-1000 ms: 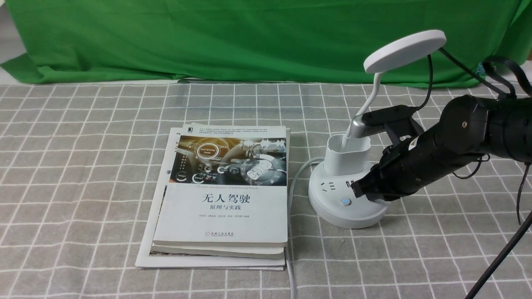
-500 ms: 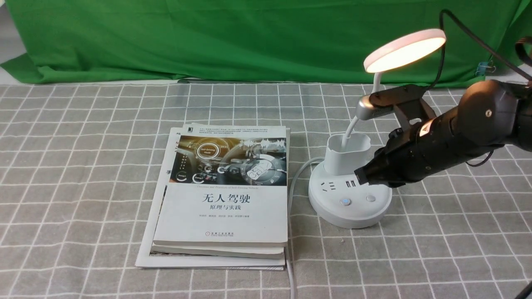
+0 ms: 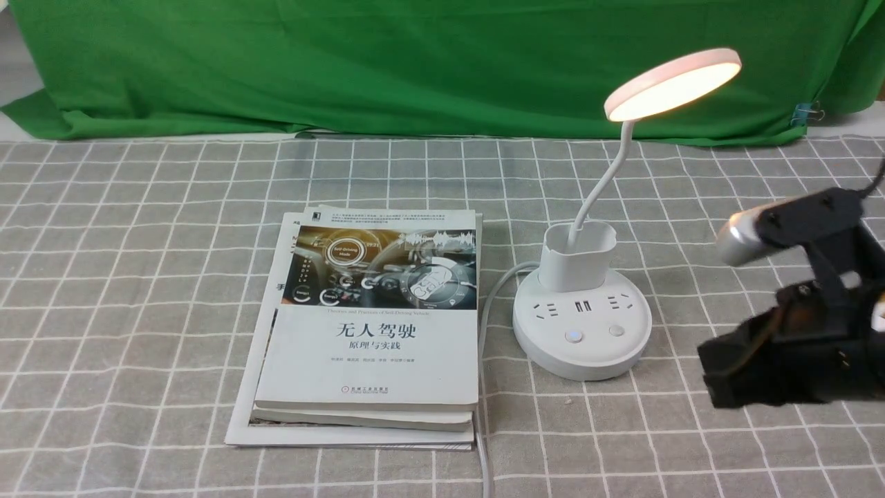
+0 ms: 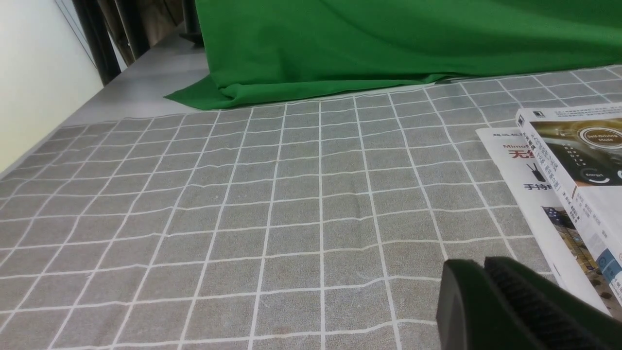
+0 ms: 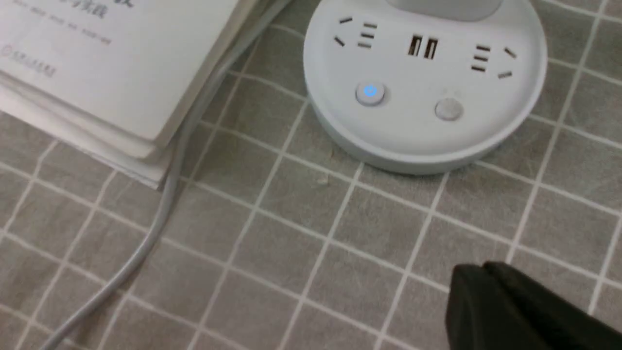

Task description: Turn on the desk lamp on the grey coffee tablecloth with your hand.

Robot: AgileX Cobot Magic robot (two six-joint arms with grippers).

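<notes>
The white desk lamp (image 3: 582, 325) stands on the grey coffee tablecloth (image 3: 138, 277) right of centre. Its disc head (image 3: 672, 83) glows. The round base also shows in the right wrist view (image 5: 427, 82), with a blue-lit button (image 5: 369, 92) and a grey button (image 5: 448, 109). My right gripper (image 3: 719, 377), the black hand, is shut and empty, to the right of the base and apart from it; it also shows in the right wrist view (image 5: 478, 277). My left gripper (image 4: 474, 272) is shut and empty over bare cloth, out of the front view.
A stack of books (image 3: 370, 325) lies left of the lamp, also at the edge of the left wrist view (image 4: 573, 170). The lamp's grey cord (image 3: 487, 304) runs between books and base toward the front edge. A green backdrop cloth (image 3: 415, 62) hangs behind.
The right gripper lifted off the base's right button and pulled back to the right and toward the front. The lamp head went from dark to lit.
</notes>
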